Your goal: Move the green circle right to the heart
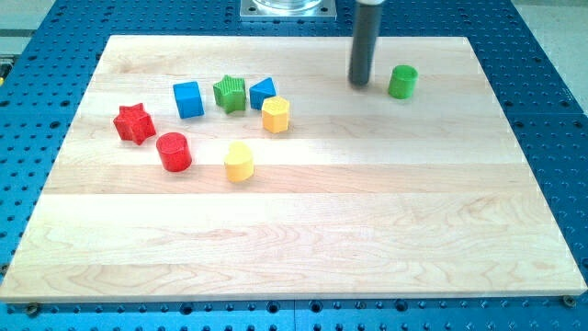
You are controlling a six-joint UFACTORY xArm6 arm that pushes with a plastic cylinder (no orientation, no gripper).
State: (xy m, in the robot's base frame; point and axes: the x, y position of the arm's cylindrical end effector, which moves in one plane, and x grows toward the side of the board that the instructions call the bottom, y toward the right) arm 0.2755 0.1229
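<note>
While tip (359, 83) rests on worktop (303, 221), green circle (402, 81) sits just beside, to view's right. Yellow heart (239, 162) lies far to view's lower left. No claw fitted, only rod.

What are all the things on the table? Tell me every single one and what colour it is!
wooden board: 1, pale wood, fills the middle, on a blue perforated table
green circle block: 1, green, upper right
red star block: 1, red, far left
red cylinder block: 1, red, below the red star
blue cube block: 1, blue, upper left
green star block: 1, green, right of the blue cube
blue triangle block: 1, blue, right of the green star
yellow hexagon block: 1, yellow, below the triangle
yellow heart block: 1, yellow, lower centre-left
my tip: 1, dark rod, just left of the green circle
</note>
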